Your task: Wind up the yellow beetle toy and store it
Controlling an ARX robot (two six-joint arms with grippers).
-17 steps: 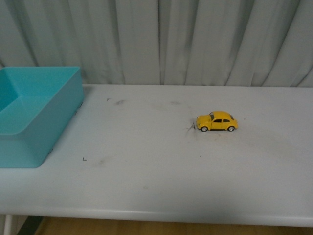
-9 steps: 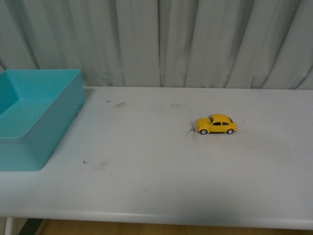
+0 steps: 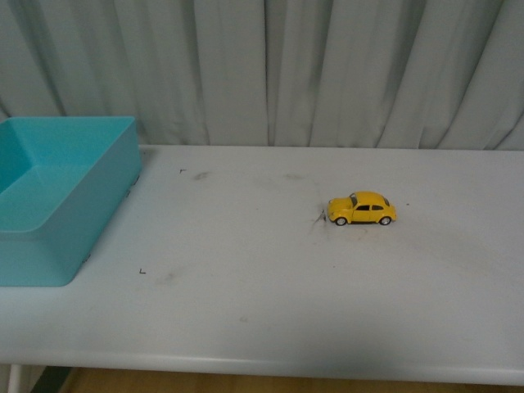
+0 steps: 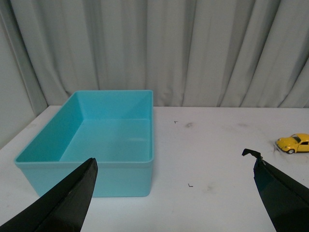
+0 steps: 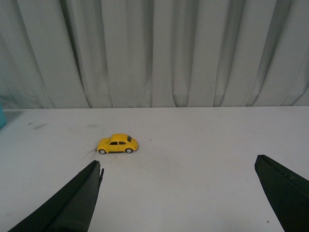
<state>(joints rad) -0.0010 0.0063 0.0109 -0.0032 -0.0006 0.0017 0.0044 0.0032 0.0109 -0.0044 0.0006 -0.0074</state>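
Observation:
The yellow beetle toy (image 3: pixel 362 209) stands on its wheels on the white table, right of the middle, nose pointing left. It also shows in the left wrist view (image 4: pixel 293 143) and the right wrist view (image 5: pixel 118 144). An empty teal bin (image 3: pixel 49 196) sits at the table's left; the left wrist view shows its rim (image 4: pixel 84 163) close by. Neither arm shows in the front view. My left gripper (image 4: pixel 175 191) is open and empty, near the bin. My right gripper (image 5: pixel 178 193) is open and empty, well short of the toy.
The white table (image 3: pixel 270 286) has scuff marks and small black corner marks. A grey pleated curtain (image 3: pixel 327 74) hangs behind its far edge. The table's front edge runs along the bottom of the front view.
The front view has shifted slightly, so the toy and the bin sit a little differently in the frame. The toy itself has not moved on the table.

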